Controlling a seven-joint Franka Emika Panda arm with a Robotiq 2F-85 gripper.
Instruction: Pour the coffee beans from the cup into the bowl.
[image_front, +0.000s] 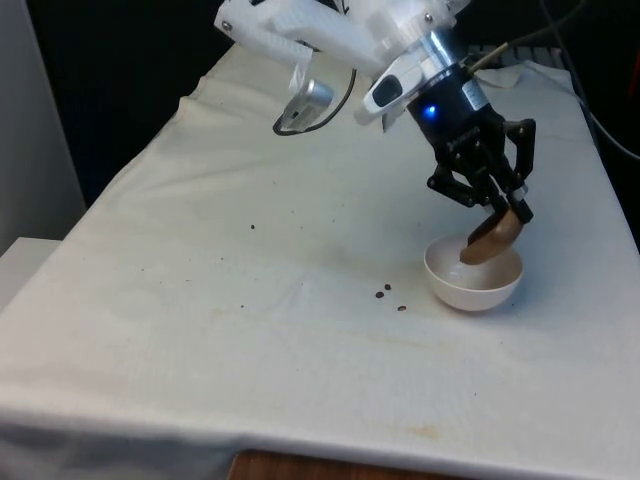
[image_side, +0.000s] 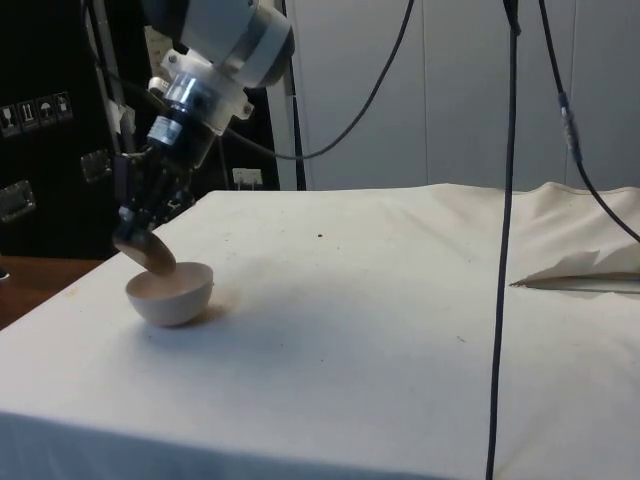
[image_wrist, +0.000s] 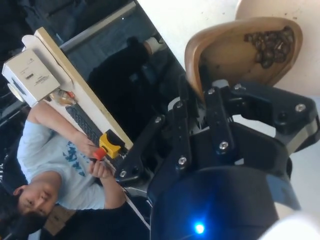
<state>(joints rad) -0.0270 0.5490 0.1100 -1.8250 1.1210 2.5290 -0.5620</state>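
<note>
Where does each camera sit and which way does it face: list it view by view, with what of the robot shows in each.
Front view: looks along the table at the arm, whose gripper tips a brown cup over a white bowl; spilled beans lie on the cloth.
Side view: from the table's side, with the gripper, cup and bowl at its left.
Wrist view: on the wrist, looking past the fingers into the cup, where coffee beans remain; a person sits beyond.
Shared: all three views show the cup tilted over the bowl.

Bystander and cables
A person (image_wrist: 60, 155) is seen holding a yellow box (image_wrist: 111, 144); black cables (image_side: 500, 230) hang over the worktop (image_front: 250, 330).
</note>
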